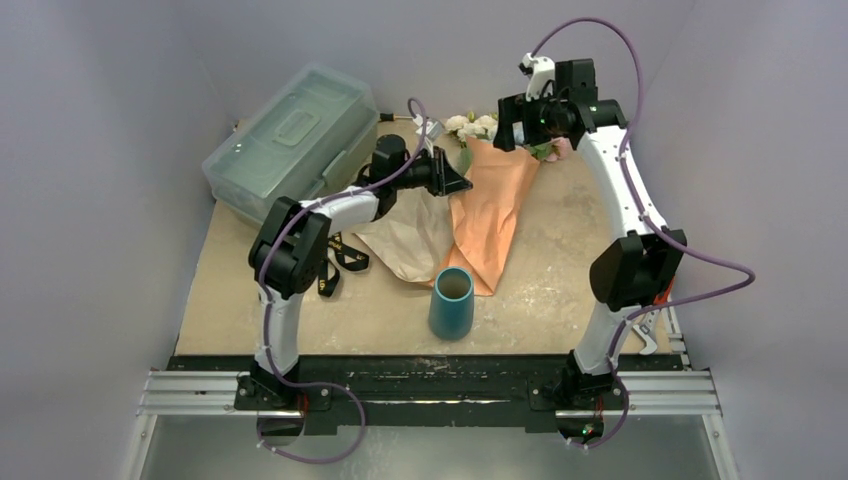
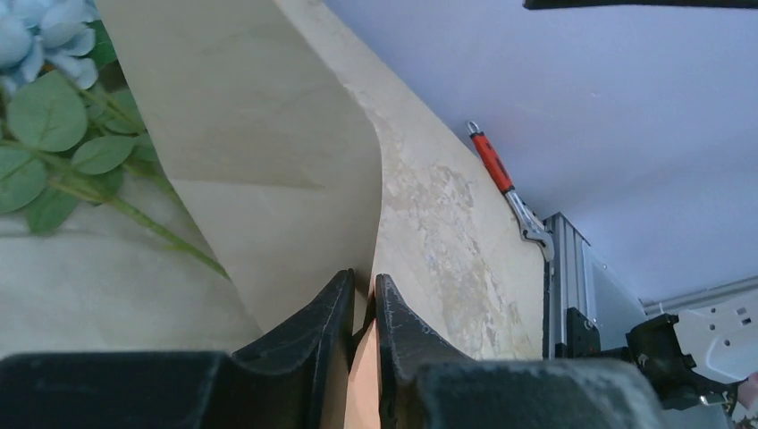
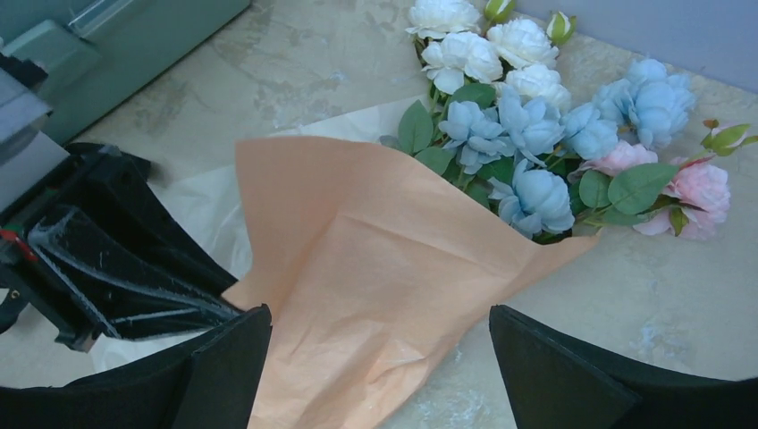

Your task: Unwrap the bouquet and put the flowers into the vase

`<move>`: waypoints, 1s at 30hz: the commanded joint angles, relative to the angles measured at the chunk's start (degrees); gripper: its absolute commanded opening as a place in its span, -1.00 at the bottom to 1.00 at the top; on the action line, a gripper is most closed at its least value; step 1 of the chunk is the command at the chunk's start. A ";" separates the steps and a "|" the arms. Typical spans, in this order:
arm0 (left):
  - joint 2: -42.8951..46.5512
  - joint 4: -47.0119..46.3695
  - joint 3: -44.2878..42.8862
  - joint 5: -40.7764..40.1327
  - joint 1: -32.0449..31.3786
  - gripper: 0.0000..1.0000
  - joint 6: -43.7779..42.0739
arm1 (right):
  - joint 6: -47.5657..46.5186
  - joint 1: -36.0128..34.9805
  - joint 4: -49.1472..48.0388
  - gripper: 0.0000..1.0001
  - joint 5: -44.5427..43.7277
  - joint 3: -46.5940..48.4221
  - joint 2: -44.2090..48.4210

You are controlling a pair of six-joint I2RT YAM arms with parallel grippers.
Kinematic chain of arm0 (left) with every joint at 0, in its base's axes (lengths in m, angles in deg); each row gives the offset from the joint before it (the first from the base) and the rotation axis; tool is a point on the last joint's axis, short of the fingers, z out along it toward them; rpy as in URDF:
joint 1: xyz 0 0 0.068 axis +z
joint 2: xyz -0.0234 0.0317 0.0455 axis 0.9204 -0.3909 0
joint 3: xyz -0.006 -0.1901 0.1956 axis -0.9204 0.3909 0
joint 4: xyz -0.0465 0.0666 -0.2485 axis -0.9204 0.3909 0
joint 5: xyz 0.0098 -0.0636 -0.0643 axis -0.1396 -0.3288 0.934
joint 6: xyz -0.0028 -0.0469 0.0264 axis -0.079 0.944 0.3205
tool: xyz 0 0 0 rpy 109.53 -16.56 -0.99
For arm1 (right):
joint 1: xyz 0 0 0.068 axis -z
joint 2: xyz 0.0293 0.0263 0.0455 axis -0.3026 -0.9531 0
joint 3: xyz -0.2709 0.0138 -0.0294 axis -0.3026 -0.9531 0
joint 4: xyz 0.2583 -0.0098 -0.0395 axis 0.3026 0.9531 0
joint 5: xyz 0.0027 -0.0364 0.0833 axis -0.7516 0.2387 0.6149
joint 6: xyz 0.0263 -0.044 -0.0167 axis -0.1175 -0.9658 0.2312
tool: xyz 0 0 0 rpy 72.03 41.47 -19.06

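Left end effector (image 2: 362, 288): pressed together, with an edge of the paper wrap (image 2: 268, 152) pinched between the fingertips.
Right end effector (image 3: 380, 357): spread wide and held above the orange sheet; nothing is gripped.
Bouquet (image 1: 492, 205): laid on the counter (image 1: 560, 280) between the arms, with the wrap fanned open.
Flowers (image 3: 527, 134): white, pale blue and pink blooms are seen at the wrap's far end, lying flat.
Vase (image 1: 451, 302): stood upright just beside the wrap's near tip.
Ribbon (image 1: 340, 262): black, lying left of the tan sheet.
Toolbox (image 1: 290, 140): placed at the far left corner.
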 commanded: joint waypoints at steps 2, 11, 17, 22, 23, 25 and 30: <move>0.08 -7.21 -2.26 3.34 -2.19 -0.70 0.74 | 2.80 0.35 2.12 0.94 2.63 2.05 3.29; -1.43 -6.20 -5.38 2.83 -5.16 -0.81 -1.55 | 3.48 0.30 2.55 0.92 7.08 0.41 3.46; -1.91 -6.09 -6.52 3.08 -6.47 -0.84 -2.72 | 1.77 0.34 3.23 0.22 4.40 -0.64 3.02; -0.72 0.17 -8.40 -0.52 -6.68 -0.46 -4.55 | -2.23 0.74 7.15 -1.00 -0.59 1.12 3.57; -0.31 1.79 -9.08 -1.22 -6.37 -0.32 -5.02 | -3.01 1.37 7.67 -1.00 -2.04 0.91 4.26; 1.65 4.58 -9.00 -1.99 -5.55 0.00 -7.58 | -4.44 2.93 8.15 -1.00 -5.66 -0.65 6.20; 7.55 10.49 -6.73 -4.93 -2.24 0.36 -14.47 | -11.72 8.71 9.21 -1.00 -13.76 -7.14 12.03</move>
